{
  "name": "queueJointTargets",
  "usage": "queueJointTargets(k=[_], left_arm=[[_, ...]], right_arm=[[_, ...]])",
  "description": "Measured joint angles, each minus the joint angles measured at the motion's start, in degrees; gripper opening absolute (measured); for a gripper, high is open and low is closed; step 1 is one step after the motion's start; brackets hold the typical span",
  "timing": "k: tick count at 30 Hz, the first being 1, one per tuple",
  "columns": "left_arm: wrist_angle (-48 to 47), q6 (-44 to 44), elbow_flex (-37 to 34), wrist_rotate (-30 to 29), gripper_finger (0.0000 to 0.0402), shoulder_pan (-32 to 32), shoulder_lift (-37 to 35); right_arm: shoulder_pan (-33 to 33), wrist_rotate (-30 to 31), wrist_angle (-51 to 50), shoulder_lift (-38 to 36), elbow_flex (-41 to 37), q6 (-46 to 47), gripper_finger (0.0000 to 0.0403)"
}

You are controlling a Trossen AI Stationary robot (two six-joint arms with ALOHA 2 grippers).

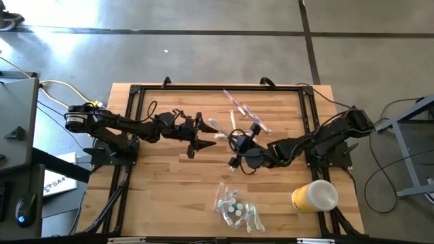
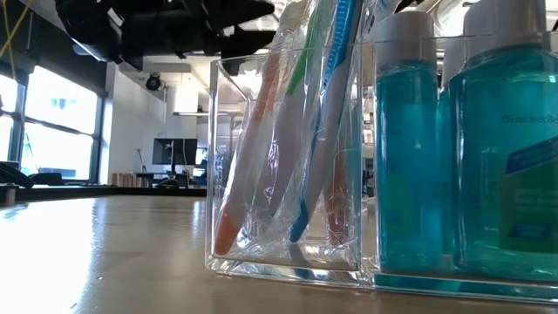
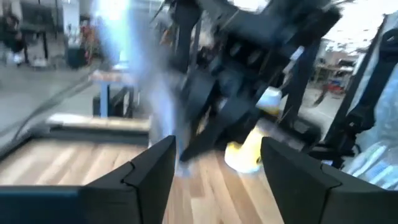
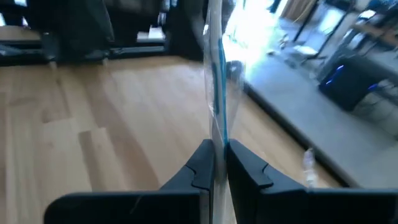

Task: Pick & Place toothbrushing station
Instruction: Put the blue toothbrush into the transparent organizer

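My right gripper (image 1: 237, 144) is over the middle of the table, shut on a clear-wrapped toothbrush with a blue handle (image 4: 216, 74). My left gripper (image 1: 203, 141) is open and empty just to the left of it, and its wrist view (image 3: 214, 168) faces the right gripper. Two or three more wrapped toothbrushes (image 1: 244, 112) lie flat on the table toward the far side. A clear holder (image 2: 288, 174) at the near edge has several wrapped toothbrushes leaning in one compartment. Blue mouthwash bottles (image 2: 488, 148) stand upright beside them. The holder also shows in the high view (image 1: 237, 209). My right gripper pinches the wrapped toothbrush (image 4: 215, 144) between its two fingers. The brush stands up from the fingertips (image 4: 202, 163), at an angle to the fingers. The fingers hide which part of the brush they are on. It looks clear of the table.
A yellow tub stands upright at the near right of the table. A black frame (image 1: 217, 88) runs around the wooden tabletop. There is bare wood at the near left and the far left.
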Motion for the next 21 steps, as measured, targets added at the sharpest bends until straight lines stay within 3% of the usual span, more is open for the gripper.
queueJointTargets(k=[4, 14, 21], left_arm=[[-1.8, -0.1, 0.0, -0.4, 0.0245, 0.2, 0.0], [3.5, 0.0, 0.0, 0.5, 0.0249, 0.2, 0.0], [1.4, 4.0, 2.9, -2.1, 0.0249, 0.2, 0.3]], right_arm=[[1.7, 4.0, 1.9, -0.6, 0.0, -1.4, 0.0017], [0.5, 1.3, 2.5, -0.6, 0.0, 0.1, 0.0017], [-1.5, -1.6, 2.9, 0.8, 0.0, 1.5, 0.0017]])
